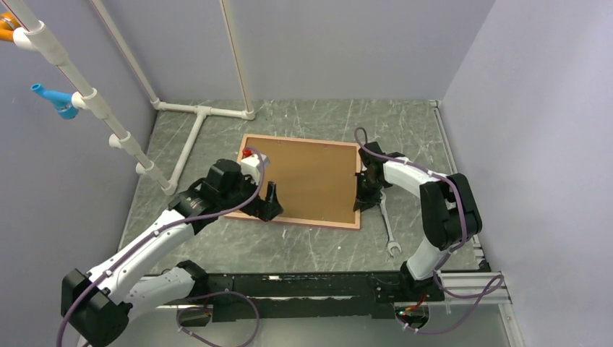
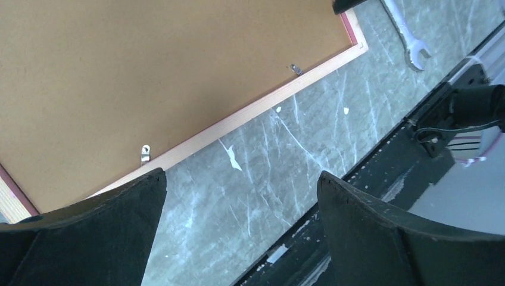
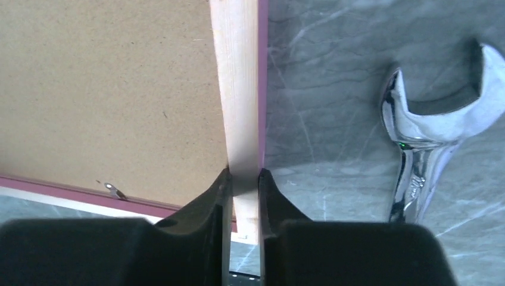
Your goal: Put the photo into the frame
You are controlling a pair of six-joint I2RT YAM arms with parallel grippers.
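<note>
The frame (image 1: 303, 223) lies flat mid-table with its back up, its narrow light-wood edges around a brown backing board (image 1: 311, 177). The photo is hidden; no print shows in any view. My left gripper (image 1: 269, 206) is open and empty, hovering over the frame's near left edge. In the left wrist view the gripper (image 2: 241, 177) spans bare table beside the frame edge (image 2: 250, 112) and the board (image 2: 149, 71). My right gripper (image 1: 365, 195) is shut on the frame's right edge. In the right wrist view the gripper (image 3: 243, 176) pinches the wood strip (image 3: 238, 89).
A steel wrench (image 1: 389, 231) lies on the table just right of the frame, close to my right gripper; it also shows in the right wrist view (image 3: 429, 131). Small metal clips (image 2: 145, 154) sit along the board's edge. White PVC pipes (image 1: 195, 123) stand at the back left.
</note>
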